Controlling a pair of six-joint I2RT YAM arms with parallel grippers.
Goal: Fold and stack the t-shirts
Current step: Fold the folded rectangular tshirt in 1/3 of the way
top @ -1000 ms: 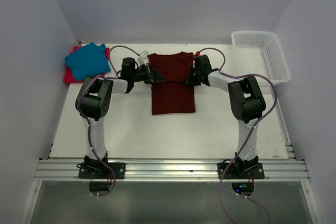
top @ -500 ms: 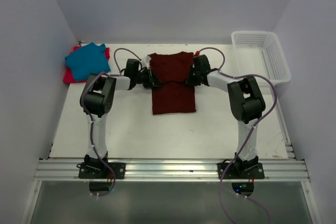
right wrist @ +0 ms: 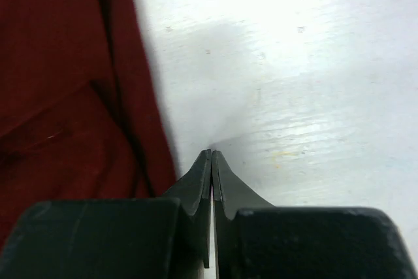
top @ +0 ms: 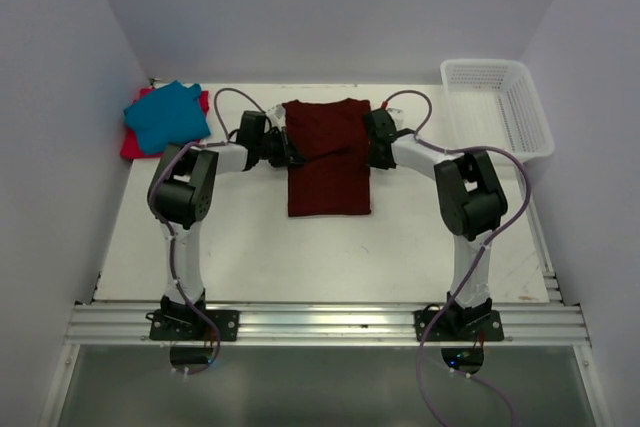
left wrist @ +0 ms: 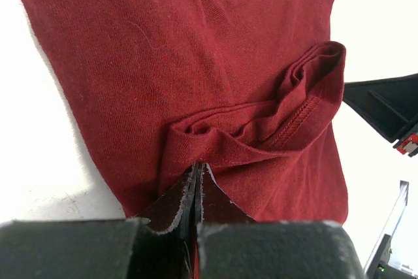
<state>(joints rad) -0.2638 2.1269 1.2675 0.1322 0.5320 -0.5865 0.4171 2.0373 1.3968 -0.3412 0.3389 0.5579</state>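
The dark maroon t-shirt [top: 328,159] lies flat at the table's middle back, sleeves turned in. My left gripper [top: 289,152] is at its left edge, shut on a bunched fold of the maroon cloth [left wrist: 261,129]; its tips [left wrist: 198,169] pinch the fold. My right gripper [top: 373,154] is at the shirt's right edge, shut and empty, its tips [right wrist: 211,156] on bare table just beside the maroon cloth [right wrist: 59,96]. The teal blue t-shirt [top: 165,114] lies on the red-pink t-shirt [top: 133,143] at the back left.
A white mesh basket [top: 497,107] stands at the back right. White walls enclose the table [top: 300,257] on the left, back and right. The right gripper's black body [left wrist: 385,112] shows in the left wrist view, beyond the shirt.
My right gripper has slid right, off the shirt's edge onto bare table. My left gripper has shifted slightly, still pinching the maroon fold. The shirt's right shoulder now lies flatter.
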